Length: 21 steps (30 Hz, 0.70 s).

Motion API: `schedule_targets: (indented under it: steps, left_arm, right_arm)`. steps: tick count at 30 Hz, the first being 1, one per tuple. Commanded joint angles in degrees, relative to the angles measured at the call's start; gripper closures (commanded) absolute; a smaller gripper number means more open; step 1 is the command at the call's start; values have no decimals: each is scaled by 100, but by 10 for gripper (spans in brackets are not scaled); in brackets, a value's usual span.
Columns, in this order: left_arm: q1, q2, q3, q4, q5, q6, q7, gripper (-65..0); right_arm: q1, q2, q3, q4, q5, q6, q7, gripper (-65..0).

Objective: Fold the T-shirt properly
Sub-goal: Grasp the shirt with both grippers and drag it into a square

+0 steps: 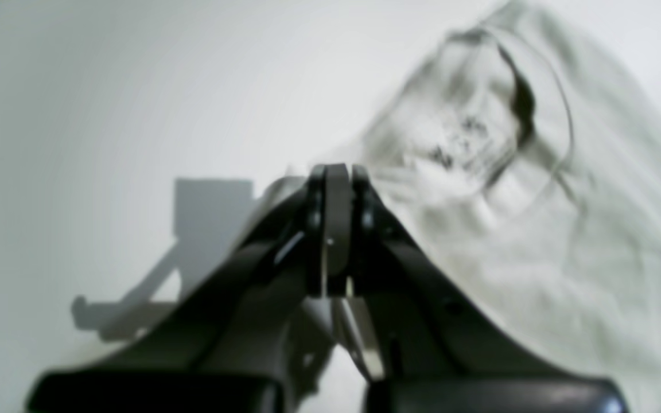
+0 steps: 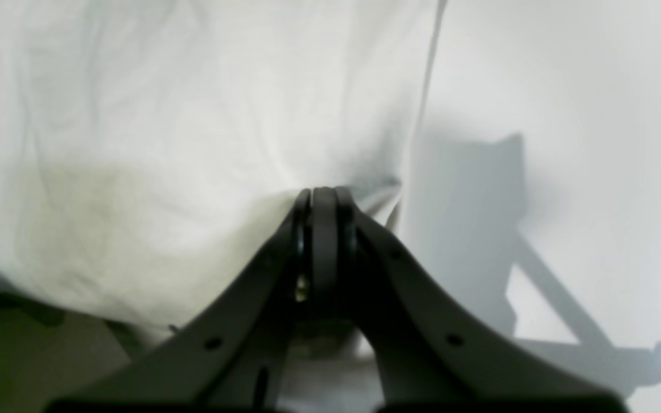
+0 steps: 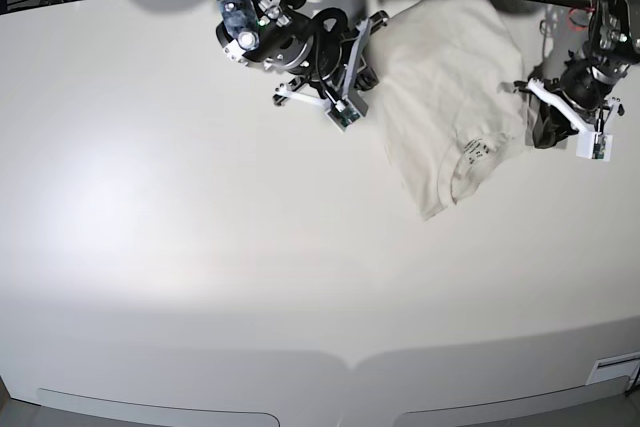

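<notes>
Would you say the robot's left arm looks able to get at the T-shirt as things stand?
Yes, most likely: the left gripper is already at the T-shirt's edge, with nothing visible between them.

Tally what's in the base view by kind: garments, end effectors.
T-shirt: 1
End effectors: 2, the left end effector and the right end effector, both closed
Total: 3
</notes>
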Motion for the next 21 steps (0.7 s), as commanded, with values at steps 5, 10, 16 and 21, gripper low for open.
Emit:
schedule_targets:
  steps: [5,10,16,21]
  left_arm:
    - [625,-83,-46,101,-208,-4,-205,0]
    - [1283,-83,-46,98,-208,-7,-420,0]
    - [1134,55,-28,-291,-109,-11,-1167,0]
    - [190,393,-28,-1604,374,-83,-1156,0]
  right_arm:
    - [35,-48,-15,81,70,33,116,0]
    - [35,-48,-15,81,72,31,116,0]
    - [35,-48,-15,81,76,28,-28,0]
    - [35,-48,-15,81,76,28,-35,0]
